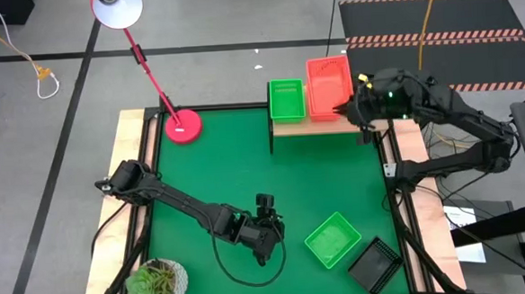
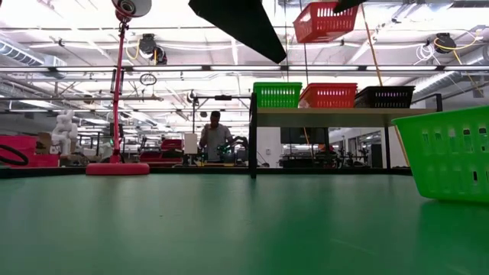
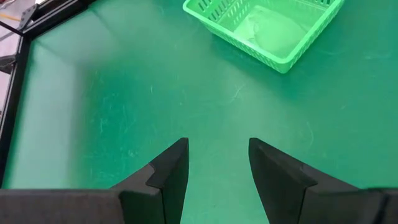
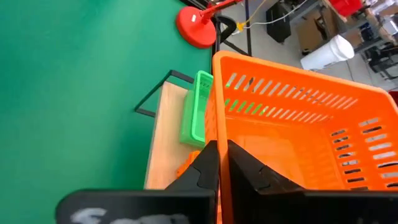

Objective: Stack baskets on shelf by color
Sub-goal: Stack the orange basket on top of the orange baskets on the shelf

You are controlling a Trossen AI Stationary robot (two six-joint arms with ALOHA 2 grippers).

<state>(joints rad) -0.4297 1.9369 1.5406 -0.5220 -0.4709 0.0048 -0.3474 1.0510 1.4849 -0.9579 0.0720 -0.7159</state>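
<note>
high view shows the right pincer up at the far right of the bench, over the shelf, pinched shut on the rim of an orange basket. from the low view that basket hangs in the air, tilted, well above the shelf, right over the middle spot. in the right wrist view the two fingers are closed tight on the basket's near wall, one inside and one outside.

on the shelf the low view gives three baskets in a row: a green one at the left, a second orange one in the middle, a black one at the right. they sit just beside each other. from above i can only make out the green one plainly; the others are under the arm and the lifted basket.

the left pincer is low over the near middle of the bench, jaws apart and holding nothing; the left wrist view shows its fingers spread with bare green bench between them. just right of it lies a loose green basket on the bench, turned at an angle, and a loose black basket touches or nearly touches its near right corner, i can't tell which.

a red lamp stands at the far left of the bench and a potted plant at the near left corner. a person stands in the room well behind the bench.
</note>
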